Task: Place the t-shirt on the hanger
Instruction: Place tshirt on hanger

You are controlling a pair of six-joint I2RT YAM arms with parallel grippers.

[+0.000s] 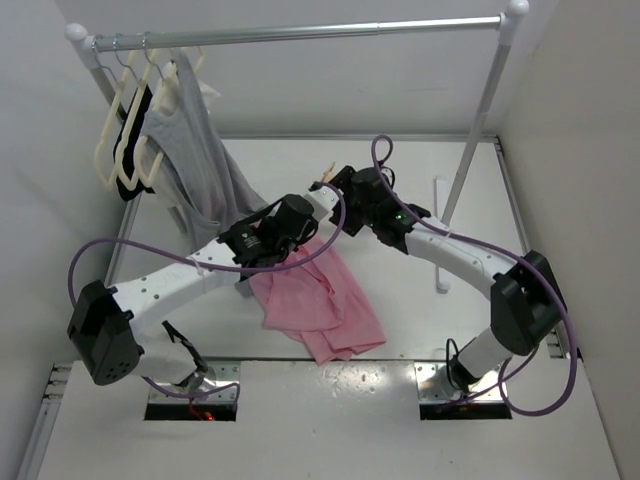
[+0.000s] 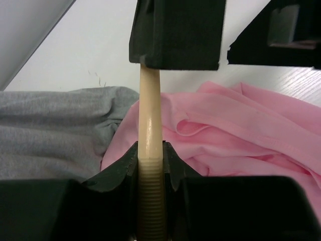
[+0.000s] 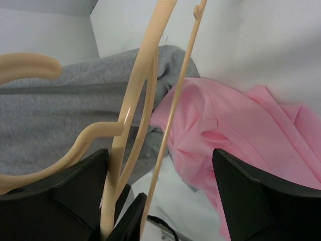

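Note:
The pink t-shirt (image 1: 322, 300) lies crumpled on the table under the two arms; it also shows in the wrist views (image 2: 241, 130) (image 3: 251, 130). My left gripper (image 1: 322, 196) (image 2: 150, 155) is shut on a ridged bar of the peach-tan hanger (image 2: 149, 110), held above the shirt. Only a tip of the hanger (image 1: 325, 178) shows from above. My right gripper (image 1: 348, 188) (image 3: 160, 155) meets it from the far side, open. The hanger's frame (image 3: 133, 100) passes between its jaws, close to the left finger (image 3: 75, 186). The right finger (image 3: 261, 196) stands well apart.
A grey sleeveless garment (image 1: 205, 160) hangs from the rail (image 1: 300, 33) at the back left and drapes onto the table beside the shirt. Cream hangers (image 1: 125, 135) hang next to it. The rack's right post (image 1: 475, 125) and foot (image 1: 440, 235) stand right of the grippers.

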